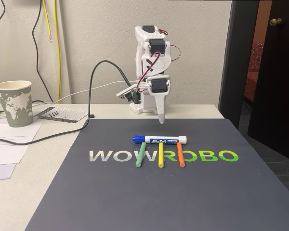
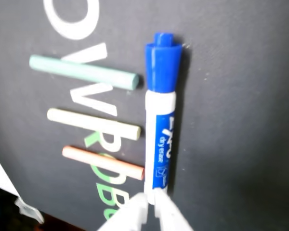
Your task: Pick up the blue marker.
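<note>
The blue marker [image 1: 159, 140] lies flat on the dark mat, white barrel with a blue EXPO label and its dark blue cap pointing left in the fixed view. In the wrist view the marker [image 2: 161, 125] runs up the picture with the cap at the top. My gripper [image 1: 161, 119] hangs tip-down just behind the marker, above the mat and apart from it. Its white fingers [image 2: 151, 198] come in from the bottom edge of the wrist view, pressed together and shut on nothing, pointing at the marker's uncapped end.
Green [image 1: 141, 154], yellow [image 1: 160, 155] and orange [image 1: 180, 155] thin sticks lie side by side just in front of the marker on the WOWROBO mat [image 1: 135, 202]. A paper cup [image 1: 13, 102], papers and cables sit at the left. The table edge and a doorway are at the right.
</note>
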